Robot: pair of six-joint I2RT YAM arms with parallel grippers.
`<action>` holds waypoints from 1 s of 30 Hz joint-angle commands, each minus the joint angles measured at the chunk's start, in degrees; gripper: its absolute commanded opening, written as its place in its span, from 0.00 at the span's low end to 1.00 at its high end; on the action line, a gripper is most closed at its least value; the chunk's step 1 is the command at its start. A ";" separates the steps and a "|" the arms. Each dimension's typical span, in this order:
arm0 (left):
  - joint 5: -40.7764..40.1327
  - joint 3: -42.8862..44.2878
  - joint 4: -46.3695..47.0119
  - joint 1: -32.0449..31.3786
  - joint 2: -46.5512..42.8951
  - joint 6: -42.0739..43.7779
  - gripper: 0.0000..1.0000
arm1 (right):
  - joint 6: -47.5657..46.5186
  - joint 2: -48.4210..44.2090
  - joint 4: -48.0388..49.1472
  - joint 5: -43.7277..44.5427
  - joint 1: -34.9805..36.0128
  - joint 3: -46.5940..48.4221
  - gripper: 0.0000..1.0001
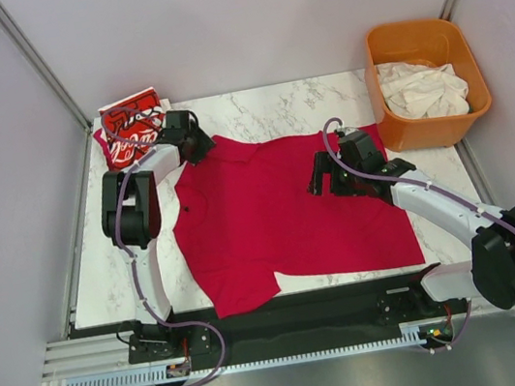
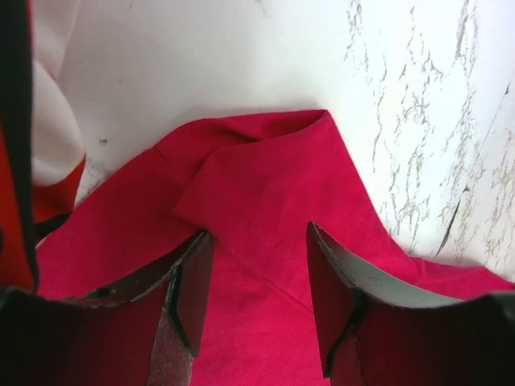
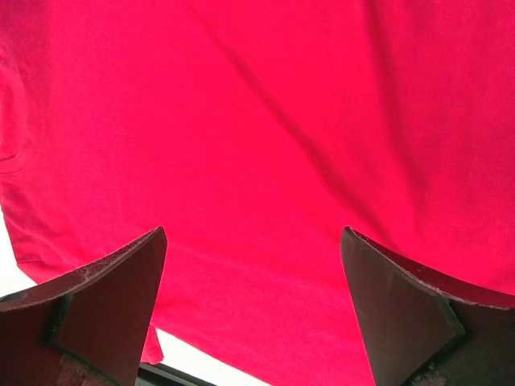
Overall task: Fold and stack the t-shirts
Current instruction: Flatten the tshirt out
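My left tool (image 2: pixel 257 241), half open over a sleeve of the red shirt (image 1: pixel 290 212), might snag one layer; my right tool (image 3: pixel 253 241) hangs wide.

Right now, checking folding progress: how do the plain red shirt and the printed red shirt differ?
The plain red shirt lies spread open; the printed red shirt sits folded at the table's far left corner. The first has no print; the second bears white script. Both are red.

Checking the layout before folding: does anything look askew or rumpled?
Yes. The crimson t-shirt lies skewed to the edges of the table, and its sleeve by the left gripper is doubled over on itself instead of flat.
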 commanded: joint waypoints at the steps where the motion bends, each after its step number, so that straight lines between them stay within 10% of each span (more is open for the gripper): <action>1: -0.43 3.64 1.67 0.08 1.33 -0.79 0.56 | -0.91 0.19 1.27 0.56 0.19 -0.06 0.98; 12: 0.79 4.79 1.76 -0.01 2.47 -1.05 0.03 | -1.70 1.24 1.35 1.09 0.10 -0.15 0.98; 30: 2.91 20.41 2.29 0.08 7.90 -2.63 0.02 | -2.67 1.51 1.18 1.53 0.10 0.38 0.98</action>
